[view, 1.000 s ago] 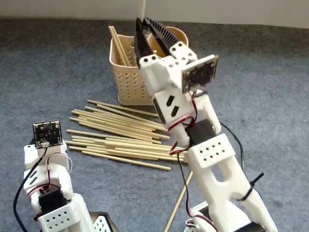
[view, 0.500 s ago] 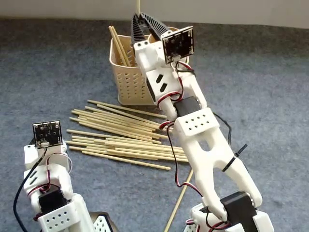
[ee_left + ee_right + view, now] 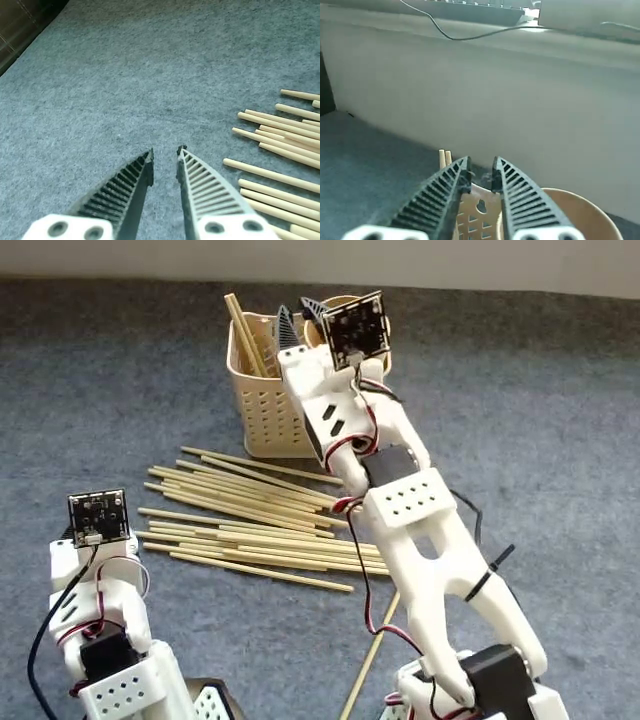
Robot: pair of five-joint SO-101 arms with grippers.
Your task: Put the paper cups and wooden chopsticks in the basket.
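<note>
A cream plastic basket (image 3: 262,400) stands at the back of the grey carpet, with a few chopsticks (image 3: 245,332) leaning in its left corner and a tan paper cup (image 3: 387,345) inside on the right. My right gripper (image 3: 298,312) hangs just over the basket's rim, open a little, with nothing between its fingers. In the right wrist view the gripper (image 3: 481,162) is above the basket wall (image 3: 476,206), beside the cup (image 3: 575,210). Many wooden chopsticks (image 3: 250,520) lie in a loose pile on the carpet. My left gripper (image 3: 165,152) hovers low over bare carpet, slightly open, beside the chopstick ends (image 3: 270,135).
One stray chopstick (image 3: 372,655) lies slantwise near the right arm's base. The left arm (image 3: 100,580) stands at the front left. A pale wall (image 3: 520,90) rises right behind the basket.
The right arm lowered over the basket. The chopstick that stood upright above its fingers is gone from view. The left arm has not moved.
</note>
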